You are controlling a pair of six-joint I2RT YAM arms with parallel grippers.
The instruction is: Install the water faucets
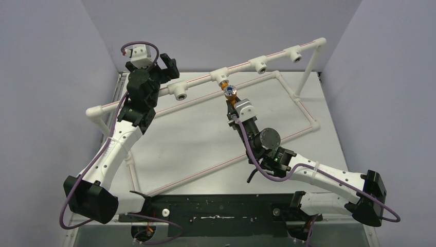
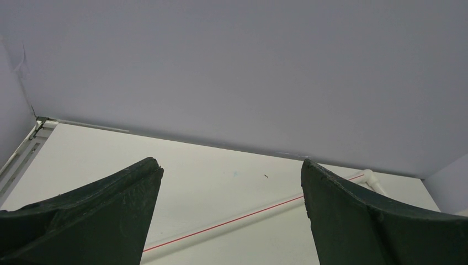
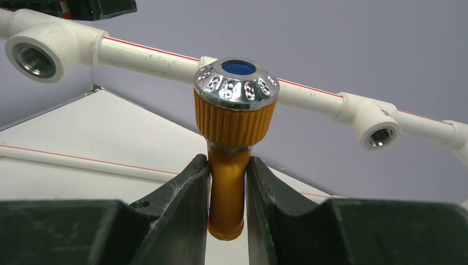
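The orange-brass faucet [image 1: 229,93] with a silvery, blue-centred round end [image 3: 236,83] sits right at the second tee socket [image 1: 221,77] of the raised white pipe rail [image 1: 241,67]. I cannot tell how far it is seated in the socket. My right gripper [image 1: 232,104] is shut on the faucet's smooth spout [image 3: 226,193], one finger [image 3: 187,193] on each side. My left gripper [image 1: 168,66] is open and empty, raised near the back wall above the rail's left part. In its wrist view its jaws [image 2: 232,171] stand wide apart over the table.
Open tee sockets show on the rail to the left [image 3: 36,52] and right [image 3: 378,130] of the faucet, with another at the far right [image 1: 294,53]. A white pipe frame with red lines [image 1: 205,170] lies on the table [image 1: 288,108]. Grey walls surround the table.
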